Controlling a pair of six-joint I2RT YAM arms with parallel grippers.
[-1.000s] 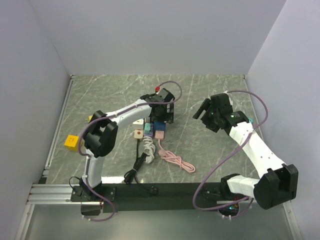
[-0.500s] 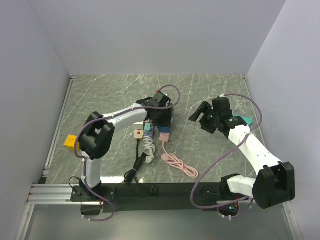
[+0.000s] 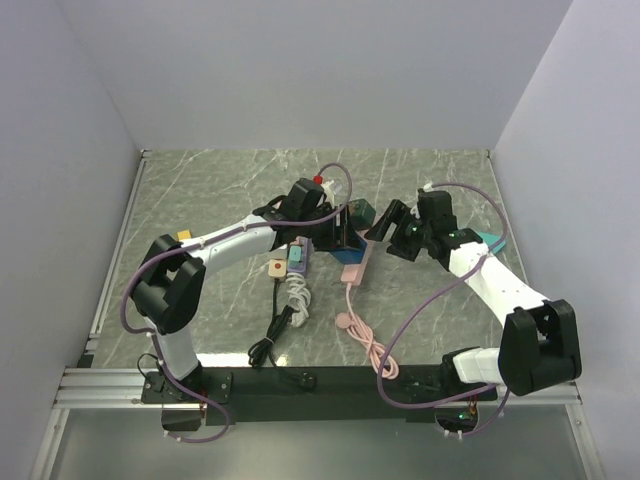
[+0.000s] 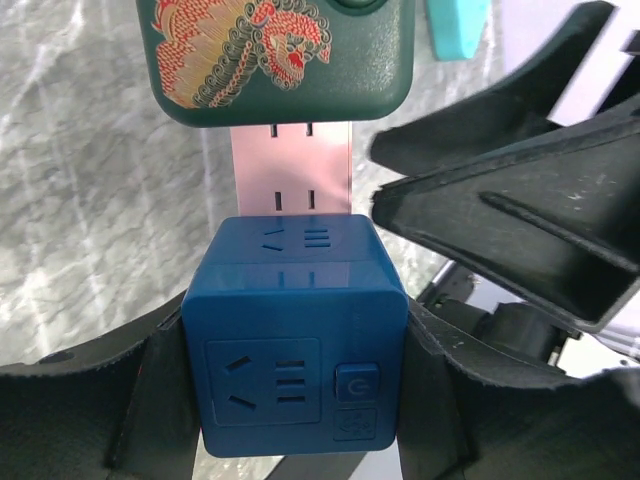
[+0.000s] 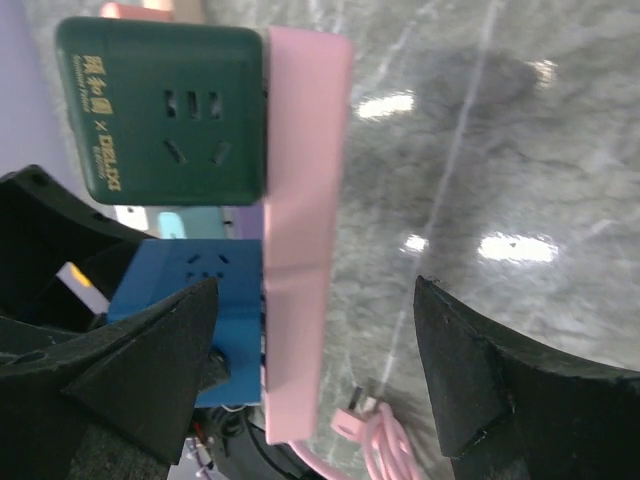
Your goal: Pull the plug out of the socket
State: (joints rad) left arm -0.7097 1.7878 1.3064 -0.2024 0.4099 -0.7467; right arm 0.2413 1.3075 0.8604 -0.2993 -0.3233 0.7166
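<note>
Landmark: we take the pink power strip (image 3: 355, 263) as our reference. It is held up above the marble table (image 3: 200, 180) between the two arms, and its pink cable (image 3: 366, 338) trails from one end toward the arm bases.

Task thing: the blue cube adapter (image 4: 295, 345) sits plugged into the face of the strip, its back touching the pink surface.

Neighbour: a green cube adapter (image 5: 165, 110) with a dragon print is also seated on the strip. It is just beside the blue one, on the side away from the cable, and a short stretch of bare strip shows between them.

Left pincer: the left gripper (image 4: 295, 400) is clenched on the blue cube adapter, its pads pressed against two opposite sides.

Right pincer: the right gripper (image 5: 315, 290) is released and holds nothing. Its fingers (image 5: 150, 370) are spread, with the strip lying in the gap between them. One finger is just beside the blue cube; we cannot tell whether it touches.

Elsewhere: a purple power strip (image 3: 292, 275) carrying small plugs lies left of the pink strip, near it but apart.
</note>
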